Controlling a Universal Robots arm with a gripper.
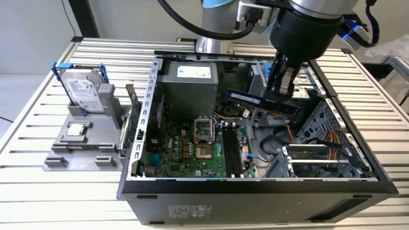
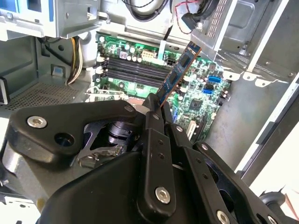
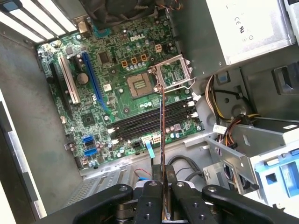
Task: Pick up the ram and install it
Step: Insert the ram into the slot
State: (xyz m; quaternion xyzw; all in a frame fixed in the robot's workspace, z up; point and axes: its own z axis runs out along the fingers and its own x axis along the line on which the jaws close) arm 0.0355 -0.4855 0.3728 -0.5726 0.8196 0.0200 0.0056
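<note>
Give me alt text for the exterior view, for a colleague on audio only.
The gripper holds the ram above the open case and its motherboard. On the exterior view's left, a hard drive stands in a grey holder.

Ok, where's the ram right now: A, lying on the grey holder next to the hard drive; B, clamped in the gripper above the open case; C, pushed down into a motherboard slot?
B: the gripper is shut on the ram, holding it in the air above the motherboard, apart from the memory slots.
</note>
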